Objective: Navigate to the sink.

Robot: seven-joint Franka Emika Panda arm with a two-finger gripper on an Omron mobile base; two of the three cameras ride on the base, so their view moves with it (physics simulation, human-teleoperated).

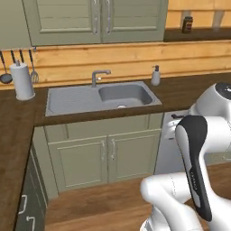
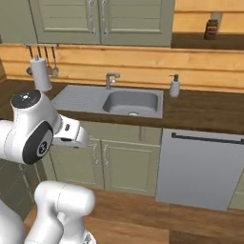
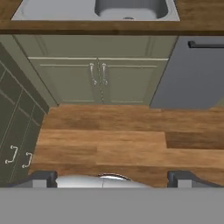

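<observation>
1. The sink sits straight ahead of me, set into the dark wooden surface, its basin right of the drainboard and the faucet behind it.
2. A soap dispenser stands just right of the sink; a paper towel roll stands left.
3. My fingers hang wide apart over the wooden floor, holding nothing.
</observation>
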